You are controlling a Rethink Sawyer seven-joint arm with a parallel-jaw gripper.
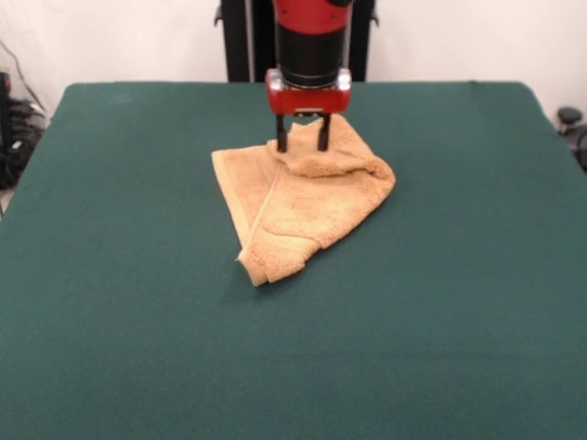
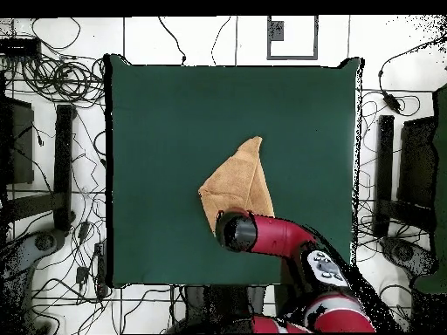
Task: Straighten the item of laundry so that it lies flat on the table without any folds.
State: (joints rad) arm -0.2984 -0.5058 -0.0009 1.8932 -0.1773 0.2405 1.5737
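Hovering over the far edge of the towel (image 1: 307, 206), my pincer (image 1: 303, 145) has its two fingers spread apart, their tips at or just above the terry with a raised fold between them; I cannot tell if they touch it. Nothing is gripped yet. The towel sits near the middle of the counter (image 1: 110, 348), folded into a rough triangle, its point toward 6 o'clock in the front view and the bulky fold toward 12.

Closing here could pinch both layers together, I judge, so a pull would drag the whole bundle instead of opening it. A shallow grip on the thick fold could also slip.

Room is generous: bare green cloth lies wide at 3, 6 and 9 o'clock, all counter edges well apart from the towel.
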